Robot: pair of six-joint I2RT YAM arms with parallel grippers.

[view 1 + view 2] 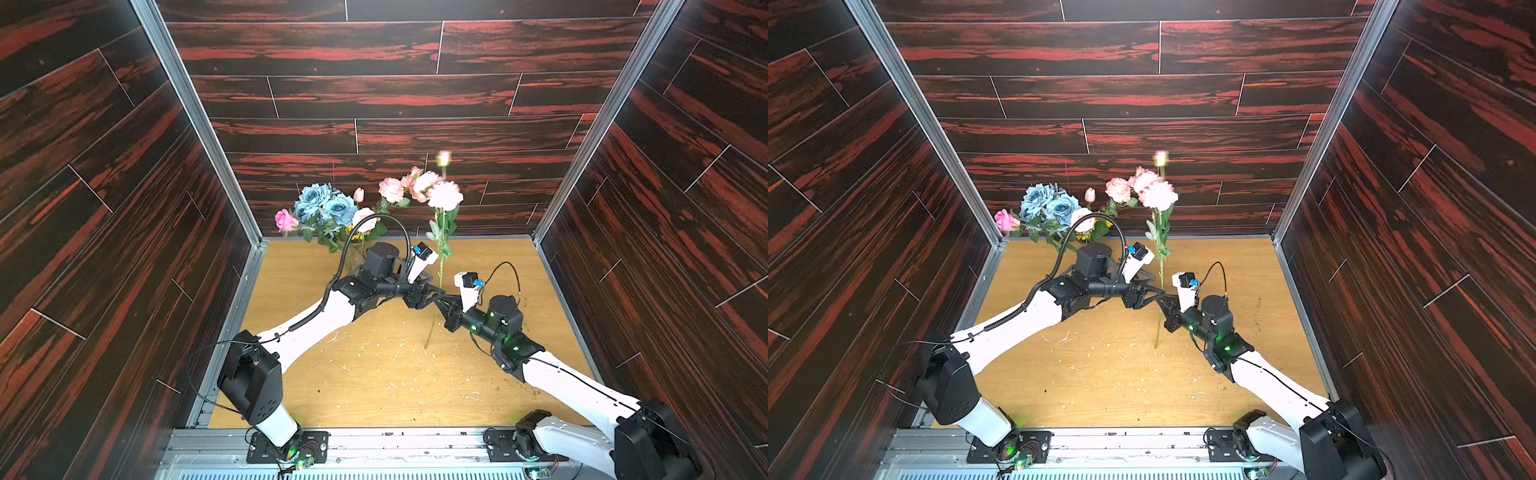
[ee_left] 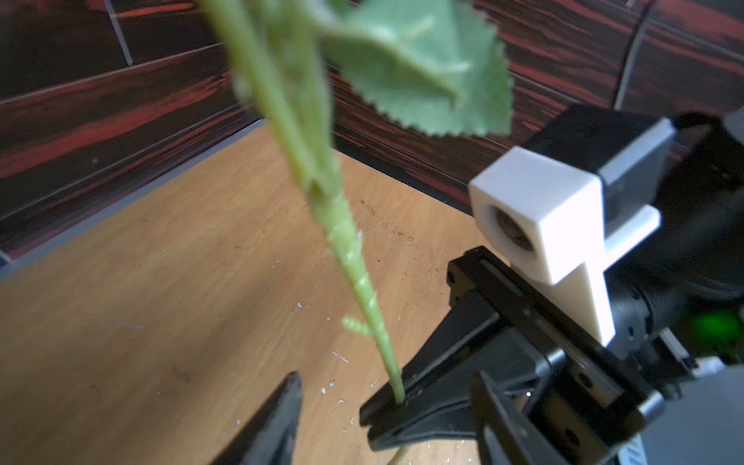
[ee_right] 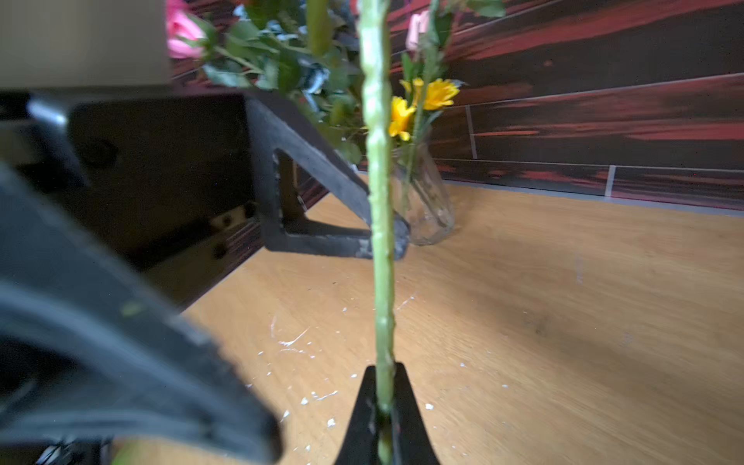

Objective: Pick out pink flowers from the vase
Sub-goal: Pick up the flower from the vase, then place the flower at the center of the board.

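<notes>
A pink flower spray (image 1: 444,194) (image 1: 1158,194) stands upright away from the vase, its long green stem (image 3: 380,249) (image 2: 346,249) pinched in my right gripper (image 1: 439,306) (image 1: 1161,306) (image 3: 384,372), which is shut on it. My left gripper (image 1: 433,291) (image 1: 1155,291) (image 2: 387,378) is open, its fingers (image 3: 334,225) standing on either side of the same stem just above the right jaws. The glass vase (image 3: 428,201) (image 1: 353,255) stands at the back, half hidden by my left arm. It still holds a pink rose (image 1: 286,219), a tulip bud (image 1: 358,194) and a pink bloom (image 1: 390,189).
Blue roses (image 1: 324,203) and yellow sunflowers (image 3: 422,100) fill the vase too. Dark wood-grain walls close in the wooden table (image 1: 374,374) on three sides. White crumbs lie scattered on the table. Both arms meet at mid-table, fingertips nearly touching.
</notes>
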